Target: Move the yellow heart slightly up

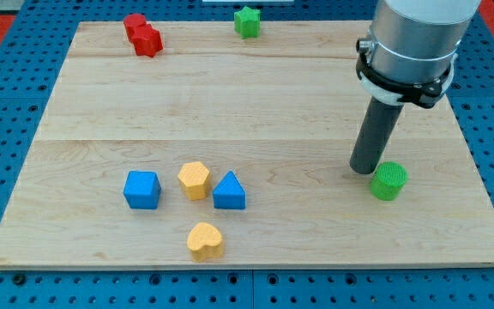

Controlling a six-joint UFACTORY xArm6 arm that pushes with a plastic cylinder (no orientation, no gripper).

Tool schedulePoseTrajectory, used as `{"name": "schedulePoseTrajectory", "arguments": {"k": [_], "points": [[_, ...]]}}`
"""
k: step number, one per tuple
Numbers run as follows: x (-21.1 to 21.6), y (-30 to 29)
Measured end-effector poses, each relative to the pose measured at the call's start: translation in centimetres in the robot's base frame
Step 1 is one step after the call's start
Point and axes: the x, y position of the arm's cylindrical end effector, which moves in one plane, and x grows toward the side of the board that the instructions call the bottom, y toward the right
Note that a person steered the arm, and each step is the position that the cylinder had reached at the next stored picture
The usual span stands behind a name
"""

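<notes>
My tip [366, 169], the lower end of the straight dark rod, rests on the pale wooden surface [256, 94] toward the view's right, and it serves here as the claw, though it is a plain rod with no jaws, so it neither spreads nor pinches anything. Just beside my tip, on the view's right and a little lower, stands the green ribbed cylinder block [388, 181], so near that I cannot tell whether the two touch. The yellow heart-shaped block [205, 240] lies well apart from my tip, far off to the view's left and lower, near the bottom edge of the surface. Between the heart and the view's top sits a close row of three blocks, all far to the left of my tip and roughly level with it: the blue cube block [141, 190] farthest left, the yellow hexagonal block [194, 180] in the middle, and the blue triangular block [229, 191] nearest my tip. The yellow hexagon and blue triangle stand just beside each other, directly above the heart in the view. Well above and left of my tip, at the top edge, sits the green star-shaped block [247, 21], and farther left the two red blocks [141, 34], touching each other; their shape is not clear.
</notes>
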Motion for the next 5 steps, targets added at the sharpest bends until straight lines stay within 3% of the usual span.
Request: {"name": "schedulePoseTrajectory", "arguments": {"k": [1, 2, 5], "points": [[1.4, 2.8], [3.0, 1.6], [13.1, -14.8]]}}
